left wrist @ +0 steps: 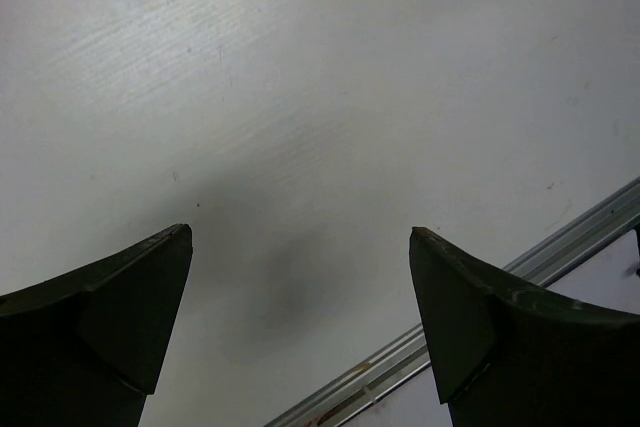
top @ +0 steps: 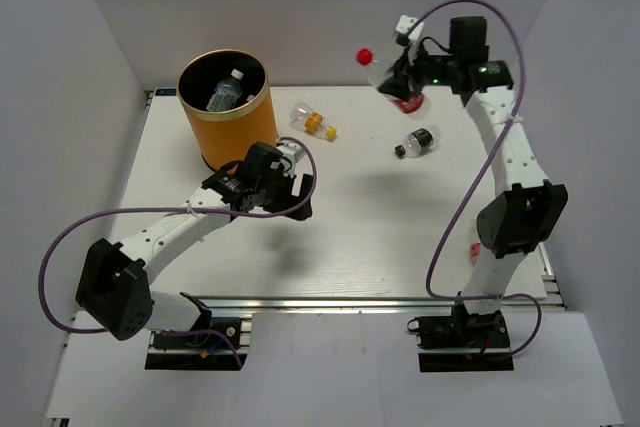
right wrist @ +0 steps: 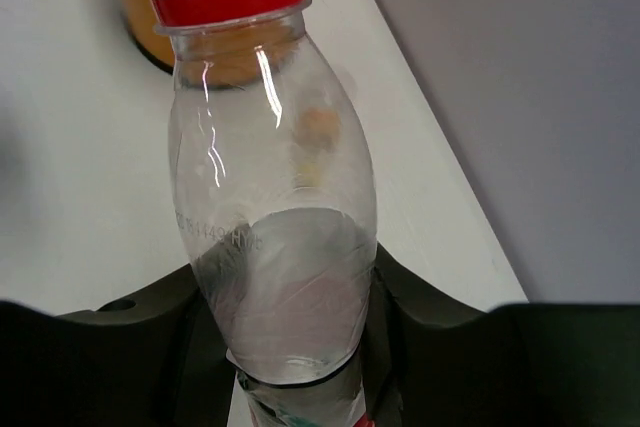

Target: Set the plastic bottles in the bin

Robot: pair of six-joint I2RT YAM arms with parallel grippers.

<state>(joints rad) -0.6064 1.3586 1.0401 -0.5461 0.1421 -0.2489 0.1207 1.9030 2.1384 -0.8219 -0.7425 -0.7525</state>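
Right jaws are clamped on the red-capped bottle [right wrist: 270, 247] (held clear of the surface [top: 350, 237]); the yellow-capped bottle [top: 313, 121] and black-capped bottle [top: 416, 142] lie below them. Left jaws stand wide apart, empty, just beside the bin [top: 235, 132].

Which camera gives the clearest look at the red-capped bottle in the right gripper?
The right wrist view: the red-capped bottle fills the frame, with its clear body and cap sharp and close. The top external view shows it small, held aloft by the right gripper. The left wrist view shows none of it.
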